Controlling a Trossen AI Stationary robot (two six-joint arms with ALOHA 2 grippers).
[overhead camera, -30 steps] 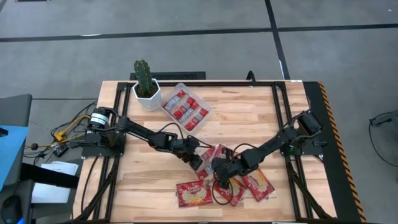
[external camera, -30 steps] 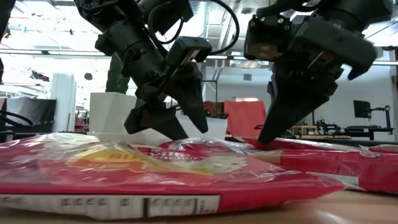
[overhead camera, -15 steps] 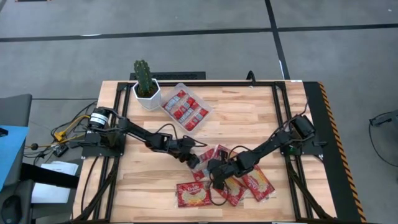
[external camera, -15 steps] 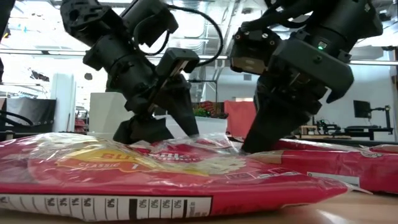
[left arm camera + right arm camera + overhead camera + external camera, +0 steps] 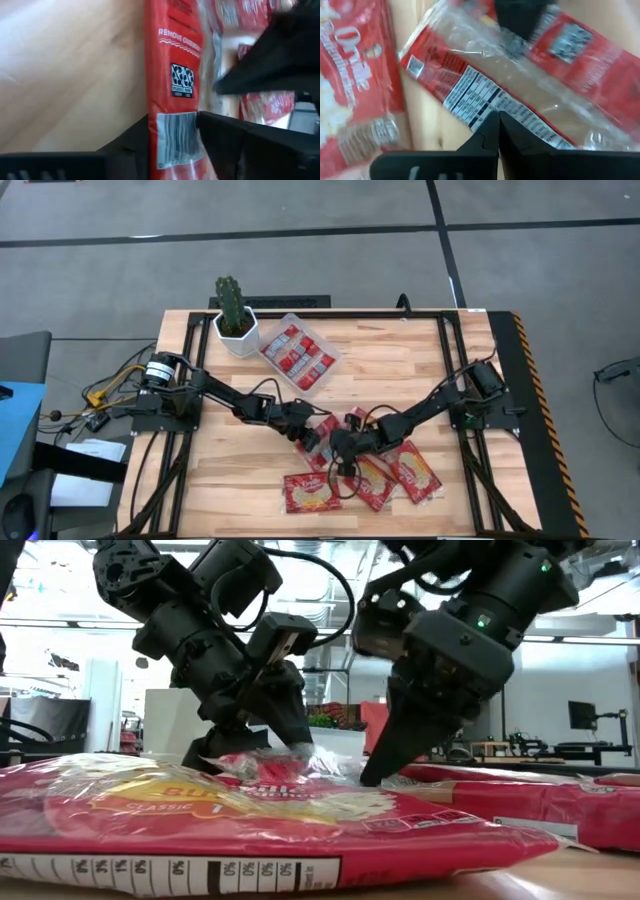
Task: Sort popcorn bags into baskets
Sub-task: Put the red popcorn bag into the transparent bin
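A red popcorn bag (image 5: pixel 333 427) lies slanted at mid-table between both grippers. My left gripper (image 5: pixel 312 438) is closing on its barcode end. My right gripper (image 5: pixel 340 454), fingers shut, points down at the same bag's label side (image 5: pixel 480 97). Three larger red bags lie flat on the wood nearer the front edge: one (image 5: pixel 312 492), one (image 5: pixel 370 480) and one (image 5: pixel 415 472). The clear tray (image 5: pixel 300 352) sits near the far edge and holds several small red packets. My left gripper has the bag's barcode end (image 5: pixel 175 135) between its two fingers, lying along the bag, slanting down from the table's left. That end is raised and crumpled (image 5: pixel 262 762); the rest lies on the other bags. My right gripper's shut fingertips (image 5: pixel 495 122) come from above, slanting from the right, onto the bag's clear label edge (image 5: pixel 482 112); whether they press it I cannot tell.
A white hexagonal pot with a cactus (image 5: pixel 235 320) stands at the far left corner beside the tray. Black rails (image 5: pixel 455 380) run along the table's sides. Bare wood (image 5: pixel 400 370) lies between the tray and the right arm.
My right gripper has moved toward the table's left and a little farther, closing in on the left gripper and the bag it is closing on. The left gripper has stayed nearly in place, and the bag's barcode end now stands raised and crumpled.
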